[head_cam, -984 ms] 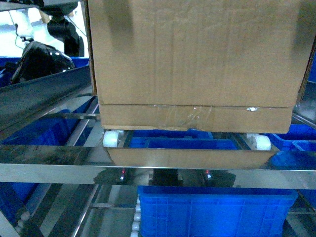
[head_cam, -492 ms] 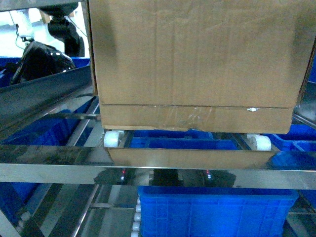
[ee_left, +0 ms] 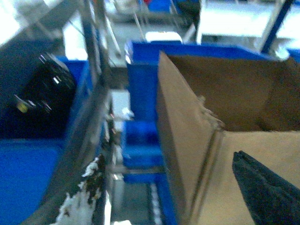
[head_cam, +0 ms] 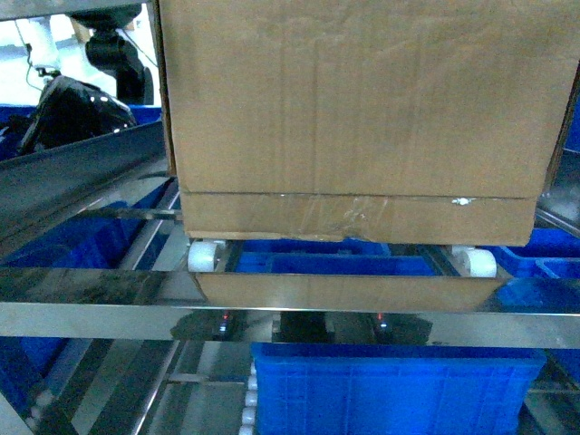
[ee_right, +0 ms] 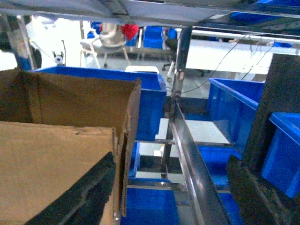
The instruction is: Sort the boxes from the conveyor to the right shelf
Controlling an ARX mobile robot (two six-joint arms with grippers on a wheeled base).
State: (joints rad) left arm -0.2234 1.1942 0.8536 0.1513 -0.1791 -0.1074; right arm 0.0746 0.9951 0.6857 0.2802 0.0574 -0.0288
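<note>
A large brown cardboard box (head_cam: 362,100) fills the head view. It rests on the white roller wheels (head_cam: 206,255) of the steel right shelf (head_cam: 109,299), with clear tape along its bottom flap. No gripper shows in the head view. In the left wrist view my left gripper (ee_left: 178,199) is open, with the box's (ee_left: 187,140) left wall between a white-flecked finger (ee_left: 89,197) and a dark finger (ee_left: 267,192). My right gripper (ee_right: 168,197) is open around the right wall of the box (ee_right: 56,159). The conveyor is out of view.
Blue plastic bins (head_cam: 390,390) sit under and behind the shelf. More bins (ee_right: 234,108) stand to the right beyond a slanted steel rail (ee_right: 192,164). A black bag (head_cam: 68,109) lies at the far left, beside a sloping steel side rail (head_cam: 82,172).
The box has hardly moved, shifting a touch to the left. The dark shadows on the upper corners of its front face have faded away.
</note>
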